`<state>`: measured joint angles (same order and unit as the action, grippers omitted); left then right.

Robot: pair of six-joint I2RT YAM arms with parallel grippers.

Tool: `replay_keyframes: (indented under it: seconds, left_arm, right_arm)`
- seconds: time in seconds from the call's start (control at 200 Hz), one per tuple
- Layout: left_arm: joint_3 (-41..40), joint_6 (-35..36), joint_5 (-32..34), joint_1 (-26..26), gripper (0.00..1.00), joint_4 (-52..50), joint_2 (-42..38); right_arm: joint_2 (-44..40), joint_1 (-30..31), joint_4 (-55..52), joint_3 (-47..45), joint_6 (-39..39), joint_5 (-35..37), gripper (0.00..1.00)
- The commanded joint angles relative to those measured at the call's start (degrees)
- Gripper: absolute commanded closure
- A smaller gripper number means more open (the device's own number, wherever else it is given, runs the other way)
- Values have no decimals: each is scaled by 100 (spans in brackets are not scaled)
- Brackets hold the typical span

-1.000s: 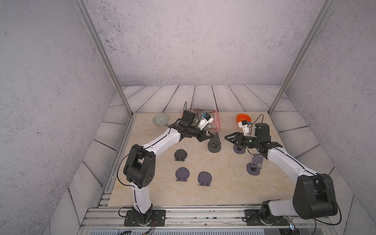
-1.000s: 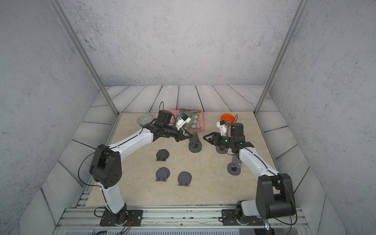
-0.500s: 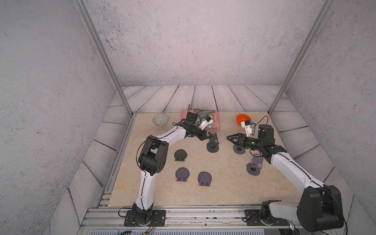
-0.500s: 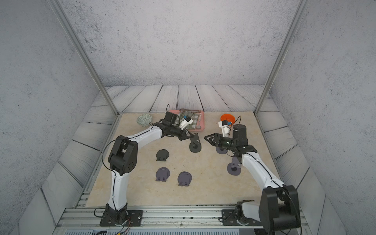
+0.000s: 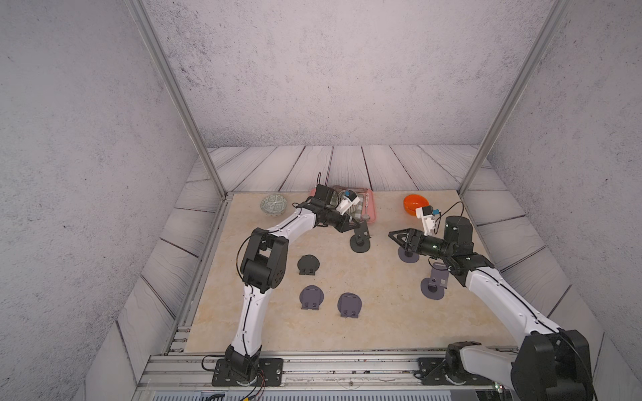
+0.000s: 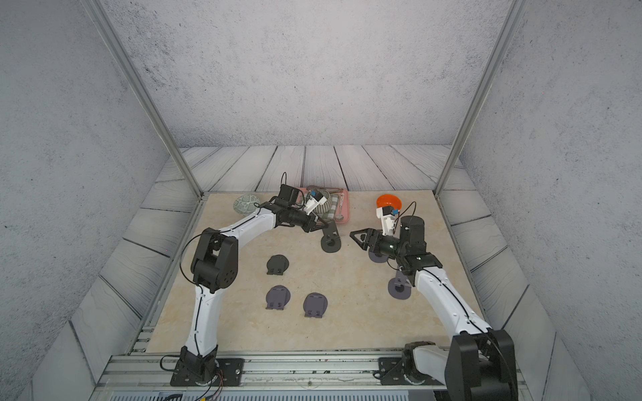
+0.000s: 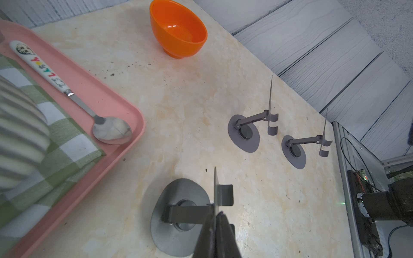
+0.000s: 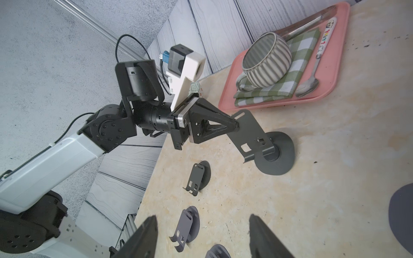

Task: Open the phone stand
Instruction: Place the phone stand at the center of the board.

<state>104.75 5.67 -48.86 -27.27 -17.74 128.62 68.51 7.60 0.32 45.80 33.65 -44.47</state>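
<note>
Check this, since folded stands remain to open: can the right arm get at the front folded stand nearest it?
Probably yes: the right claw is open and empty, and only bare table lies between it and that folded stand.

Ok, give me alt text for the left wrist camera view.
The left gripper pinches the upright plate of an opened dark phone stand. Beyond are two opened grey stands, an orange bowl and a pink tray holding a spoon.
</note>
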Motion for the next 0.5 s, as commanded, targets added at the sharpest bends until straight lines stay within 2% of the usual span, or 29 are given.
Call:
replay_keyframes:
  seconds: [0.0, 0.11, 0.17, 0.325, 0.495]
  left_arm:
    - [8, -26, 172, 1, 70, -97, -195]
    - [-218, -151, 311, 92, 57, 130, -563]
    - [-315, -223, 354, 156, 55, 162, -759]
    - [-774, -454, 359, 328, 53, 330, -1378]
    - [-1254, -724, 532, 596, 50, 116, -1978]
  right_arm:
    - [69, 1, 76, 96, 71, -282, 35]
    - [28, -4, 56, 54, 95, -389, 34]
    - [-42, -2, 147, -20, 124, -475, 28]
    - [-90, -3, 910, -297, 573, -794, 0]
    - [13, -4, 1496, -476, 1043, -1024, 1]
